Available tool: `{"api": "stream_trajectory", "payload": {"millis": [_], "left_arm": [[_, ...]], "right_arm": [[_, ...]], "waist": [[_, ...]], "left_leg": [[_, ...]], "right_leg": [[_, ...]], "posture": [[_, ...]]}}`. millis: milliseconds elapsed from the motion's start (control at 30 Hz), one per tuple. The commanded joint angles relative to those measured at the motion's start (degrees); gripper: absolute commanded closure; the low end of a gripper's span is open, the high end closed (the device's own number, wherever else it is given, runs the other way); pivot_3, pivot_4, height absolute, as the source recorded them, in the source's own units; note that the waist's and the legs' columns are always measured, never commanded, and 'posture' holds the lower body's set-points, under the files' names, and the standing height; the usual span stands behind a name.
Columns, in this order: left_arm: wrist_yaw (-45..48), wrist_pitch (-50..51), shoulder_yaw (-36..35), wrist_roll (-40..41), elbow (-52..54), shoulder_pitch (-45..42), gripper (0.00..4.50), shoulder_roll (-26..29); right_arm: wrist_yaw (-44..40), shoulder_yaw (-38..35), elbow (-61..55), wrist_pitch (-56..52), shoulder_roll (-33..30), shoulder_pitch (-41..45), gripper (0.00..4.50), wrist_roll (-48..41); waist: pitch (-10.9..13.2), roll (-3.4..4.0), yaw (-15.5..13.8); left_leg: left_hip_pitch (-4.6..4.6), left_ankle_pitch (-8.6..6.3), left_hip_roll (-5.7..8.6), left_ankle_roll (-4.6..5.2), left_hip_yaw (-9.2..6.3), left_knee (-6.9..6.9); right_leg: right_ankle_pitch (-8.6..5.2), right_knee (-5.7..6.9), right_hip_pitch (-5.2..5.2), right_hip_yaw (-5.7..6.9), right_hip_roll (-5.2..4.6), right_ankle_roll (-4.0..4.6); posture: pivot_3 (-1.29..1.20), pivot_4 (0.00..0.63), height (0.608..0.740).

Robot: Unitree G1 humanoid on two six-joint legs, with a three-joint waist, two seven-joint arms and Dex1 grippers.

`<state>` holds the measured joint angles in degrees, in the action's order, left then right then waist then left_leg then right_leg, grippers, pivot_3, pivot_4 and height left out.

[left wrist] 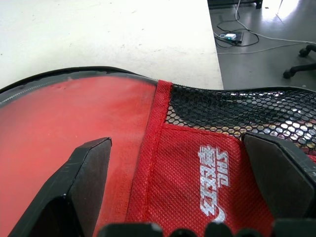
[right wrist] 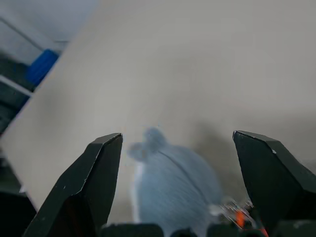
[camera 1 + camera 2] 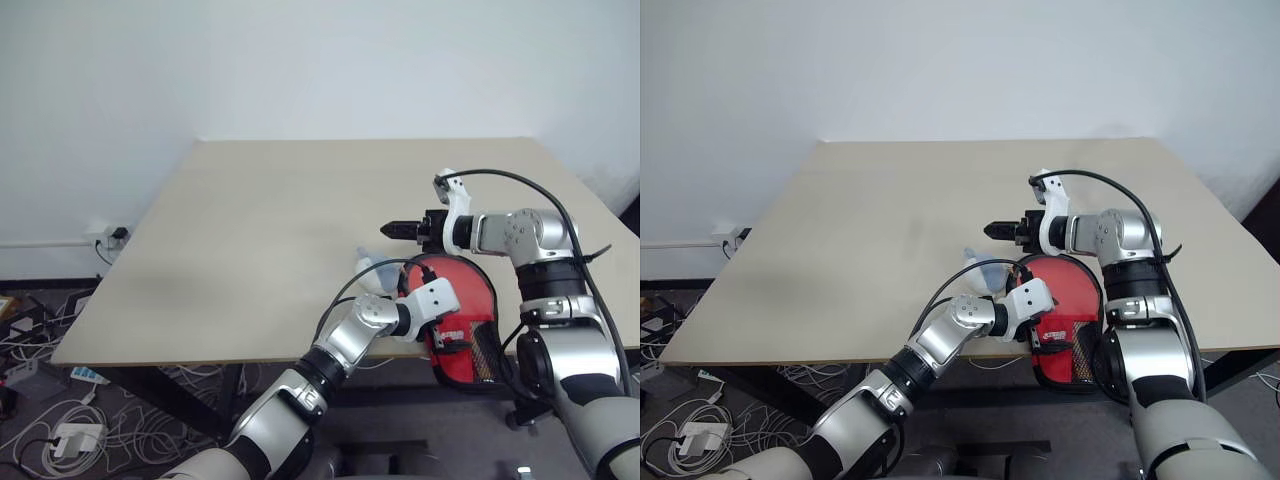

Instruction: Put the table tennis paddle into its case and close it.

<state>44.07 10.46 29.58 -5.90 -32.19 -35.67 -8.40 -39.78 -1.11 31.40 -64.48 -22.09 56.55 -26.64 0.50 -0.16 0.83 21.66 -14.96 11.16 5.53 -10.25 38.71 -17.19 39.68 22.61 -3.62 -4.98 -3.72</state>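
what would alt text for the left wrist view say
The left hand, fingers open, hovers just over the red fabric case, above its white lettering and black mesh patch. Beyond lie the beige table and floor cables.

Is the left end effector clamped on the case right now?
No: the left end effector hovers over the case with both black fingers spread wide apart.

Head pair looks down over table (image 3: 250, 250); left wrist close on case (image 1: 187, 187).
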Motion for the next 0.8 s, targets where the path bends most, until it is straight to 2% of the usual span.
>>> {"api": "stream_trajectory", "payload": {"millis": [33,267,633,733,800], "left_arm": [[-1.3,1.3,1.8,-2.0,-2.5,-2.3,0.02,-2.6],[-1.7,1.7,1.6,-1.5,-3.8,-3.2,0.02,-3.0],[-2.2,1.1,1.4,-0.6,-5.6,-4.6,0.02,-3.3],[-2.3,1.1,1.4,-0.4,-5.9,-5.0,0.0,-3.1],[-2.4,1.1,1.3,-0.2,-6.2,-5.2,0.0,-3.1]], "right_arm": [[-7.1,6.7,2.0,0.1,-1.2,4.0,0.62,2.5],[-13.2,16.0,11.5,2.9,0.7,9.3,0.62,9.2],[-20.8,24.1,23.6,11.4,5.3,13.3,0.62,20.1],[-21.7,24.5,25.4,13.2,6.1,13.4,1.22,22.0],[-21.7,23.9,26.2,14.0,6.5,13.7,1.87,22.5]], "waist": [[0.0,0.0,0.0],[0.0,-0.01,0.0],[0.0,0.0,0.1],[0.0,0.0,0.1],[0.0,0.0,0.1]], "left_leg": [[-0.01,-0.02,0.0,0.01,0.0,0.02],[-0.01,-0.05,0.02,0.04,0.0,0.09],[-0.04,-0.05,0.04,0.02,-0.04,0.1],[-0.03,-0.05,0.07,0.02,-0.06,0.1],[-0.04,-0.05,0.07,0.02,-0.06,0.1]], "right_leg": [[0.0,0.0,-0.01,0.0,0.0,0.0],[0.0,0.0,-0.04,0.04,0.0,0.0],[0.0,0.01,-0.05,0.29,0.01,0.0],[0.0,0.02,-0.03,0.34,0.02,0.0],[0.0,0.02,-0.04,0.35,0.03,0.0]], "posture": [[0.0,0.0,0.716],[0.0,0.0,0.716],[0.0,0.0,0.716],[0.0,0.0,0.716],[0.0,0.0,0.716]]}}
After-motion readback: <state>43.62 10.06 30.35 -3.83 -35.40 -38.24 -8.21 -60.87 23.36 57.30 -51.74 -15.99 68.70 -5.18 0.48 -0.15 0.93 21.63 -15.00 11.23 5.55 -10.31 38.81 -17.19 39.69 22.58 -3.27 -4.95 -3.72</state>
